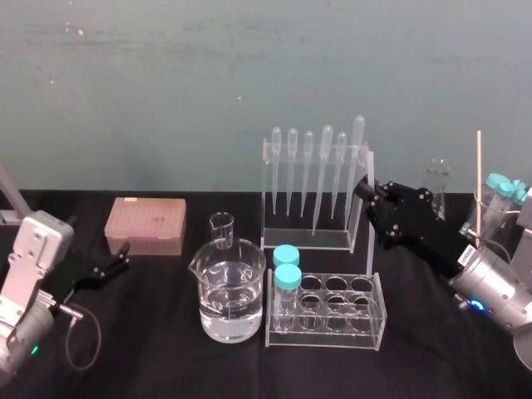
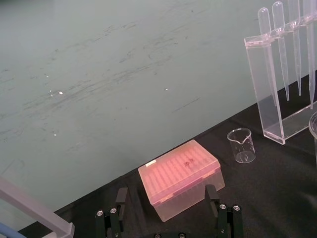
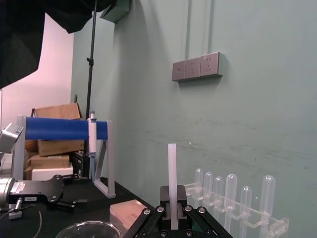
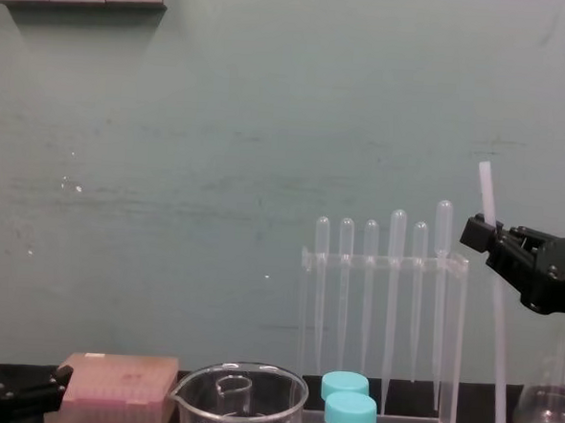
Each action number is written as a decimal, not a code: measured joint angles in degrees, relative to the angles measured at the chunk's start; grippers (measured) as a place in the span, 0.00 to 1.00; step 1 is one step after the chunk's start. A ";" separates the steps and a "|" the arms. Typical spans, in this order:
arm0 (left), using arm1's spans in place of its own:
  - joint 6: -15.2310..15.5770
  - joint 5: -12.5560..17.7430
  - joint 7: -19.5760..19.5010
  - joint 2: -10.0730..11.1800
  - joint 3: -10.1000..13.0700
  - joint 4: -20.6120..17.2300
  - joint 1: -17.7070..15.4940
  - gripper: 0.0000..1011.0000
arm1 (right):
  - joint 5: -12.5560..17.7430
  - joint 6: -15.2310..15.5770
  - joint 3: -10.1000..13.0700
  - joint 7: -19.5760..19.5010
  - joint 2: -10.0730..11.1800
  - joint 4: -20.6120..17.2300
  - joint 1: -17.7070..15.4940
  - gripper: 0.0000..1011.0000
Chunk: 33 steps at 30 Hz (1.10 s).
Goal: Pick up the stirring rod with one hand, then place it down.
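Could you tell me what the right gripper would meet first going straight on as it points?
Most likely the wall: the right gripper, shut on the stirring rod, points past the pipette rack, though depth is unclear.

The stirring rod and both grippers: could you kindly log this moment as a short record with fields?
stirring rod: nearly upright, clamped on its upper part, just right of the pipette rack
right gripper: shut on the rod, raised above the table
left gripper: open, low at the left side, beside the pink tip box
rod's lower end: close to table level; contact cannot be told
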 joint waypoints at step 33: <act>0.00 0.00 0.00 0.00 0.00 0.00 0.00 0.99 | 0.32 -0.10 -0.09 0.36 0.00 0.00 0.19 0.07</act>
